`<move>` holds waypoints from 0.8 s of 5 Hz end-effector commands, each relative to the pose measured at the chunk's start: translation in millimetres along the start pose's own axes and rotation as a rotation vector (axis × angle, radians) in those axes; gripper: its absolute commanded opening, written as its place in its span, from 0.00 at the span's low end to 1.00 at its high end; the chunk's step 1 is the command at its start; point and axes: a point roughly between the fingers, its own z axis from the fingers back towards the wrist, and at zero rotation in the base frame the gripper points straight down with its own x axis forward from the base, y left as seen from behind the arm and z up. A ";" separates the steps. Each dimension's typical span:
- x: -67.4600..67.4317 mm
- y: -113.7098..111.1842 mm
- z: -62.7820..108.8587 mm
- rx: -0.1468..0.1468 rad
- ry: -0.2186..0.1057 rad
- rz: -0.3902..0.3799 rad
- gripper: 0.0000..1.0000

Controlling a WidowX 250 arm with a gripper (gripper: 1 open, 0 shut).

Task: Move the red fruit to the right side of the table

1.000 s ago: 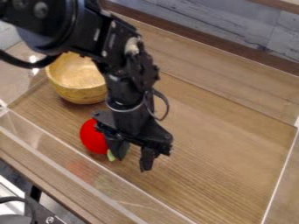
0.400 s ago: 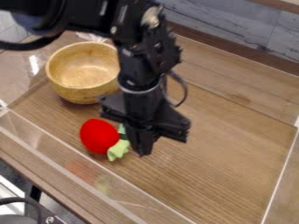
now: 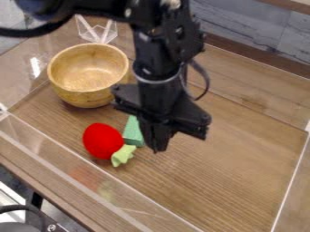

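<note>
Wood-grain table [image 3: 230, 195], edged by clear walls, carries the red fruit [image 3: 103, 139] near its front left, beside the clenched, empty gripper [image 3: 159, 142]. Light, hard and slippery handling is judged likely; a grip across the round body is advised over the leafy stem [image 3: 122, 158].

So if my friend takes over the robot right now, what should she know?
Gripper: shut, pointing down, above the table, holding nothing that shows.
Small round red toy fruit with its light green leaf: lying on the brown wood-grain table, left of the gripper. A green block shows behind the fingers.
Round wooden bowl: back left.
Done: nothing; the fruit is not yet moved.
Left: grasp it, carry it to the right side.
</note>
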 end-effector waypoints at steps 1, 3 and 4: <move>13.3 -6.9 13.7 -0.007 -0.044 -0.030 0.00; 8.2 0.3 22.4 0.007 -0.024 -0.038 1.00; 4.9 6.4 22.3 0.014 -0.012 -0.048 1.00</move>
